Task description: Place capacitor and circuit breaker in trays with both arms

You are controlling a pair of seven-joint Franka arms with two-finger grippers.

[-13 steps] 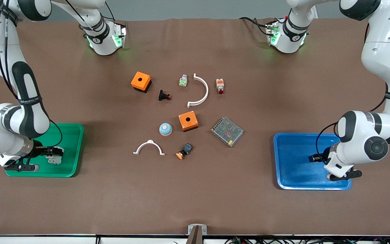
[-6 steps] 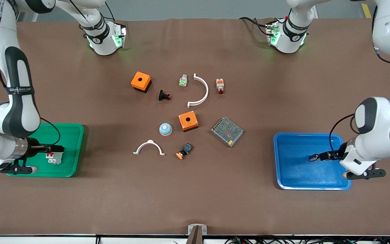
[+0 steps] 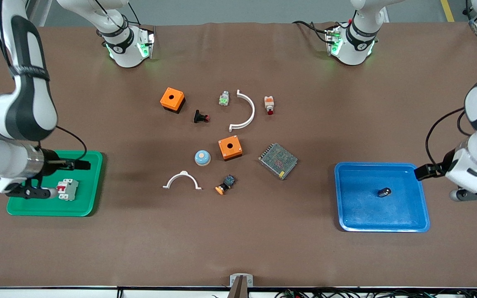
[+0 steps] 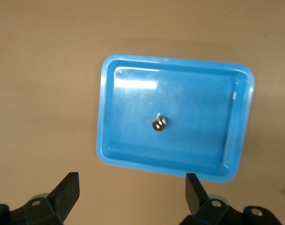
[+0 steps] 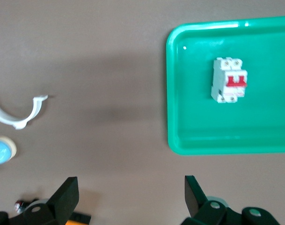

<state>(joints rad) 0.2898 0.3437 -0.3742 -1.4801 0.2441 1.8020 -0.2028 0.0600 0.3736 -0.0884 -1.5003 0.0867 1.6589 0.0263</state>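
The capacitor lay loose in the blue tray, likely light, smooth and prone to roll; best pinched across its sides. The circuit breaker rested in the green tray, rigid and blocky. The left gripper and right gripper hung above their trays, jaws wide, empty.

On the brown bench lie a green tray, a blue tray, two orange boxes, two white curved brackets, a blue dome and a metal mesh box.
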